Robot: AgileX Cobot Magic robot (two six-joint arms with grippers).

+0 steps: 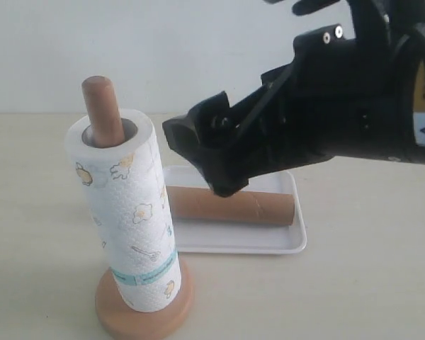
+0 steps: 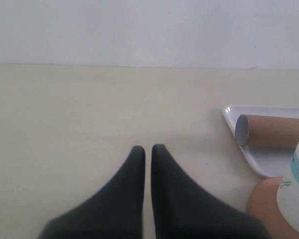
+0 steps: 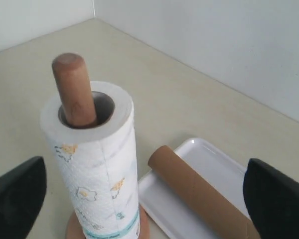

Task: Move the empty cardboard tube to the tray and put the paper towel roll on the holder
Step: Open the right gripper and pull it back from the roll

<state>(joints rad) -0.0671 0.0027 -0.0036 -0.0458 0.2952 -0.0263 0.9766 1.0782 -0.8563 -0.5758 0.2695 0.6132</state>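
Note:
The paper towel roll (image 1: pixel 127 219) stands upright over the holder (image 1: pixel 103 106), whose dowel top sticks out of the core and whose round base (image 1: pixel 145 315) shows below. The empty cardboard tube (image 1: pixel 234 205) lies on its side in the white tray (image 1: pixel 269 242) behind. My right gripper (image 1: pixel 197 161) hovers open above the tray, just right of the roll, holding nothing; its fingers (image 3: pixel 17 194) stand wide on either side of the roll (image 3: pixel 97 169) and the tube (image 3: pixel 199 191). My left gripper (image 2: pixel 148 149) is shut and empty over bare table, apart from the tube (image 2: pixel 274 130).
A pale wall runs along the back of the beige table. The tray's corner (image 2: pixel 231 113) and the holder's base (image 2: pixel 264 204) lie to one side of my left gripper. The right arm's black body (image 1: pixel 354 92) fills the upper right.

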